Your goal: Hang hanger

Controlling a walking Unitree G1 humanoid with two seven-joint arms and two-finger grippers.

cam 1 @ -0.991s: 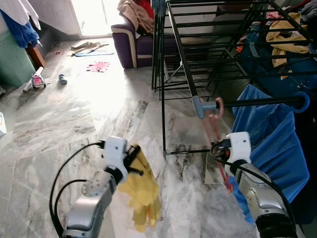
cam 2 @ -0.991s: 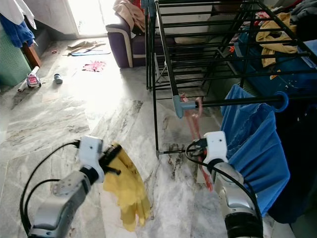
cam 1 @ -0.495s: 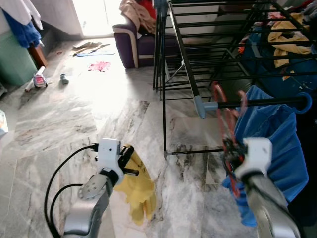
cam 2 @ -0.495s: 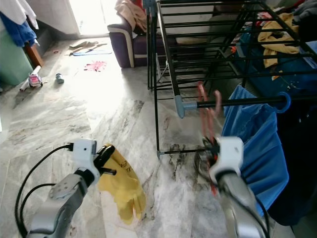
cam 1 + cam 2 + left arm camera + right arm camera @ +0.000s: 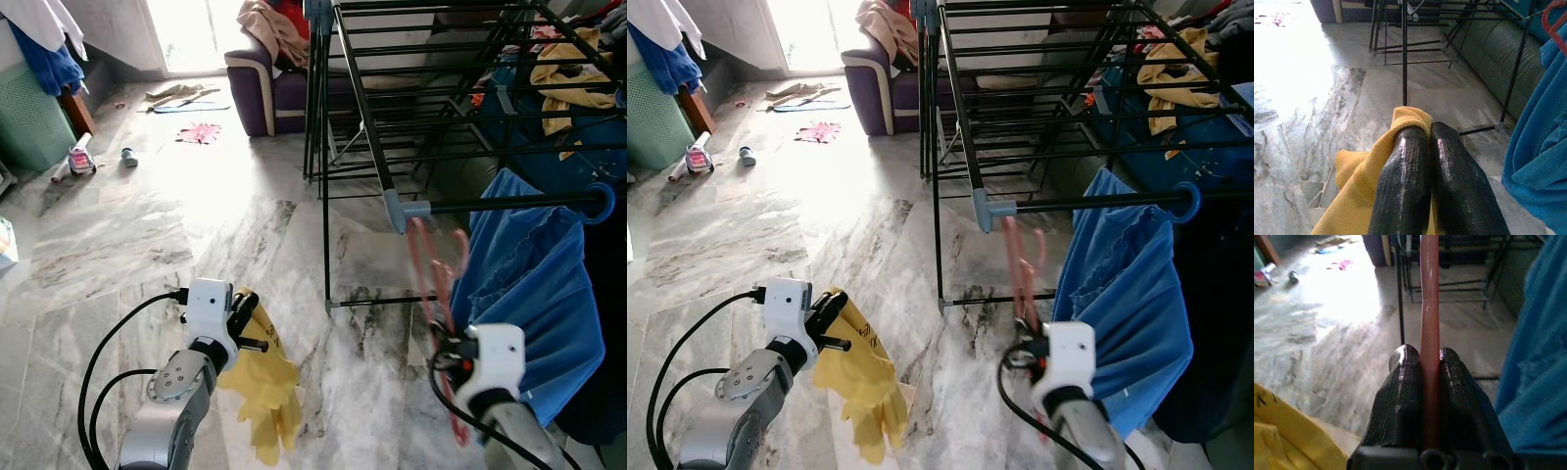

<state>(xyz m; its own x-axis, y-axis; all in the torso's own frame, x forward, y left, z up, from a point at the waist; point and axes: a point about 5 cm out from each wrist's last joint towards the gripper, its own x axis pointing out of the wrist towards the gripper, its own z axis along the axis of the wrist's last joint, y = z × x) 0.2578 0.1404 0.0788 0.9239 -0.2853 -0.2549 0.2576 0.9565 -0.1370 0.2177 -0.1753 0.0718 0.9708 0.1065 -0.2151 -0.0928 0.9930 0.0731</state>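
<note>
A pink plastic hanger (image 5: 431, 274) stands upright, blurred, below the black drying rack (image 5: 392, 117), its hook clear of the rack's low rail (image 5: 509, 204). My right gripper (image 5: 1425, 357) is shut on the hanger's (image 5: 1429, 293) stem, low at the right. A blue garment (image 5: 534, 294) hangs from that rail just right of the hanger. My left gripper (image 5: 1422, 134) is shut on a yellow cloth (image 5: 265, 387), which dangles over the marble floor at the lower left.
A purple sofa (image 5: 269, 83) with clothes piled on it stands behind the rack. Small toys and rags (image 5: 196, 130) lie on the bright floor far left. More clothes (image 5: 563, 83) lie piled behind the rack, at the right.
My right gripper has pulled back from the rail with the hanger, so the hook now sits below it. The left arm has stayed almost still with the yellow cloth.
</note>
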